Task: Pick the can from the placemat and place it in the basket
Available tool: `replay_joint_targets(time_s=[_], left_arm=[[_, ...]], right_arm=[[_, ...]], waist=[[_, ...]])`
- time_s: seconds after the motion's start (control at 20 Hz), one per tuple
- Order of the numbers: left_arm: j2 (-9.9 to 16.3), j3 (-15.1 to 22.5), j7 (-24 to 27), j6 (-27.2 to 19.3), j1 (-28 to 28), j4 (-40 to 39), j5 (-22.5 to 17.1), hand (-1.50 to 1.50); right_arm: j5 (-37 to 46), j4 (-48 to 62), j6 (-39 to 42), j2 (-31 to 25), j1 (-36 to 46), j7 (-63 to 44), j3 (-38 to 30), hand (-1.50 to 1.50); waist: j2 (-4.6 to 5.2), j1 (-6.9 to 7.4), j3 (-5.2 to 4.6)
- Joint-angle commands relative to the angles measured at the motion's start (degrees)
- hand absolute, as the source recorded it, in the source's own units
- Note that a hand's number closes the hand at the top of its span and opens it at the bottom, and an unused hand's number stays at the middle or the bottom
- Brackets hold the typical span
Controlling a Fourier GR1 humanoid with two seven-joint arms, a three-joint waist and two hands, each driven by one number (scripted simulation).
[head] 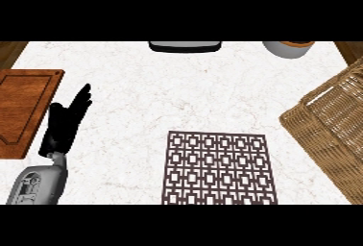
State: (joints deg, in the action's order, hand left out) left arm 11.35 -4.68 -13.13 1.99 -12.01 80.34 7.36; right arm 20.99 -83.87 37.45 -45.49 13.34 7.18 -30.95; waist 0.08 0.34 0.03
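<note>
A white marbled surface [177, 96] with faint brownish veins fills nearly the whole head view, and strips of brown wood show past its far corners at upper left and upper right.

The wicker basket [333, 125] is the largest thing on it, standing at the right edge and turned at an angle, with its woven wall and rim running off the view; what lies inside it cannot be made out.

The placemat [217, 167] lies flat in the lower middle, just left of the basket and apart from it: a dark brown sheet with a pale pattern of linked rectangles, its near edge cut by the view's lower limit. The can shows nowhere, neither on the placemat nor in the part of the basket that is seen, so where it is cannot be told.

A wooden cutting board [25, 110] lies along the left edge, reddish brown with a groove round its border.

The left hand [65, 126] shows beside the board at lower left, black on a grey forearm, its fingers straight and close together, pointing away toward the far side and holding nothing.

At the far edge sit a dark, grey-rimmed object [184, 46] and a white round vessel [287, 48] with a brown inside, both cut by the view's limit
</note>
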Motion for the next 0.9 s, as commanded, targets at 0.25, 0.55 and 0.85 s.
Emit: replay_joint_targets(time_s=[0.25, 0.55, 0.85], left_arm=[[-0.76, -0.08, -0.74, -1.12, -1.64, -0.70, 1.08, 0.00], [-0.51, -0.28, -2.72, 0.84, -0.90, 0.30, -0.57, 0.00], [0.12, -1.51, 0.89, -0.01, -2.77, -3.48, 0.38, 0.00]], right_arm=[[-6.86, 5.92, -3.04, 2.81, 3.93, 1.66, -7.00, -1.50], [-10.07, 15.97, -7.35, -1.68, 10.17, -2.24, -14.54, -1.50], [-11.64, 32.76, -3.96, -12.13, 6.78, 3.54, -21.71, -1.50]], waist=[[-0.11, -0.67, -0.03], [-0.03, -0.10, -0.02], [0.27, -0.81, 0.04]])
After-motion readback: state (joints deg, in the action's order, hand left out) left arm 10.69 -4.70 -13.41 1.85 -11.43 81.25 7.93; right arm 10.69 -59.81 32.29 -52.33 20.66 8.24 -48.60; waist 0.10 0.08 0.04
